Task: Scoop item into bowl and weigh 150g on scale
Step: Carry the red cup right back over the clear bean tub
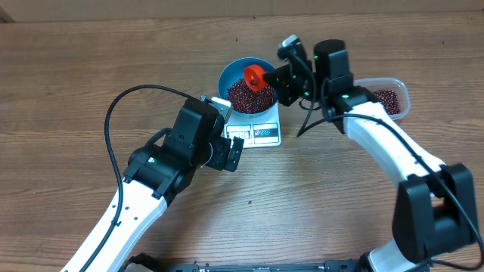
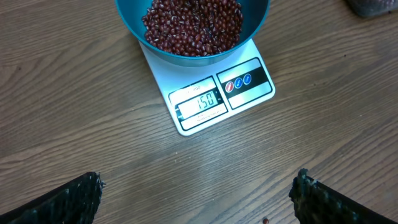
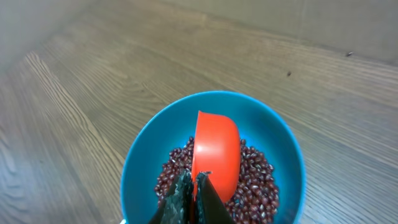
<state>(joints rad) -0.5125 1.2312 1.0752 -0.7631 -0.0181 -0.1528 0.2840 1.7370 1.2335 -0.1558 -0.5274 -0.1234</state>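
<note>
The right tool is closed tight on the handle end of an orange-red scoop. The scoop reaches out just ahead of its fingertips and is tipped on its side. Directly beneath that tool and scoop sits the blue bowl, with a heap of dark red-brown beans covering its bottom. From overhead, a clear tub with more beans in it lies behind this tool, beside its arm.

The left tool hangs with its jaws spread wide and nothing between them, over bare tabletop. Ahead of it, a little apart, stands the white scale, its front edge towards the tool and its display showing 150. The bowl rests on the scale's far part, overhanging it on both sides.
</note>
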